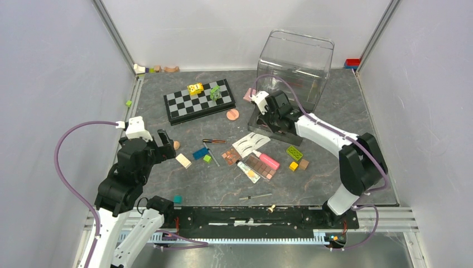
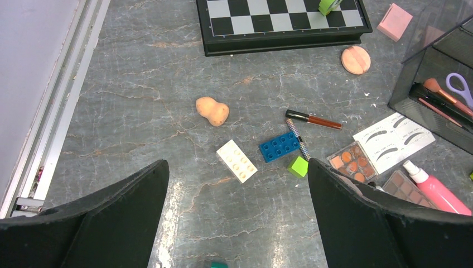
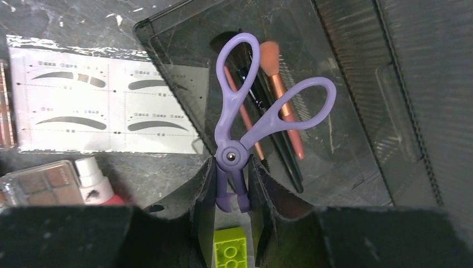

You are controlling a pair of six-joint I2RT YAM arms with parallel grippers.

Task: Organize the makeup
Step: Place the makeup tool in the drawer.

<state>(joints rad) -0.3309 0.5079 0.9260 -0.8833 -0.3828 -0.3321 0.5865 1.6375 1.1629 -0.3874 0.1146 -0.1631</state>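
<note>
My right gripper [image 3: 231,167] [image 1: 270,118] is shut on the hinge end of the purple curler [image 3: 230,158], whose loops hang over the dark tray [image 3: 357,139] [image 1: 254,127]. Thin brushes [image 3: 281,95] lie in that tray. Left of it lie the white card of brow shapes [image 3: 106,103] [image 1: 251,144], a brown palette [image 1: 261,166], a pink tube [image 1: 268,160] and a cream tube [image 1: 248,171]. My left gripper [image 2: 237,167] [image 1: 167,142] hovers open over the table, holding nothing. A peach sponge [image 2: 212,110], a round puff [image 2: 355,59] and a brown gloss tube [image 2: 312,118] lie ahead of it.
The chessboard [image 1: 199,100] sits at the back with toys on it. A clear bin [image 1: 295,61] stands behind the tray. Toy blocks lie around: blue [image 2: 279,146], white [image 2: 237,161], green [image 2: 299,166], a lime brick [image 3: 230,248]. A thin stick [image 1: 255,196] lies near the front rail.
</note>
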